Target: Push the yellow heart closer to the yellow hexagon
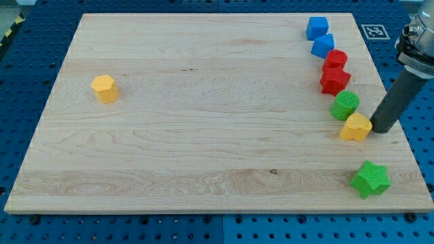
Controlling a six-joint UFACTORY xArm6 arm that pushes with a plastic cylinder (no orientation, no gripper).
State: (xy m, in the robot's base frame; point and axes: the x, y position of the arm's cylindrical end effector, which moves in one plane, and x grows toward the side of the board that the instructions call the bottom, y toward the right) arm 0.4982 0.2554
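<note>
The yellow heart (355, 127) lies near the board's right edge, just below a green round block (345, 104). The yellow hexagon (105, 89) sits far away at the view's left. My tip (380, 129) rests on the board immediately right of the yellow heart, touching or nearly touching its right side. The dark rod slants up to the view's upper right.
A column of blocks runs along the right side: two blue blocks (317, 28) (323, 45), a red round block (335, 60) and a red star-like block (334, 80). A green star (370, 179) lies at the lower right. The wooden board (203, 135) has blue perforated table around it.
</note>
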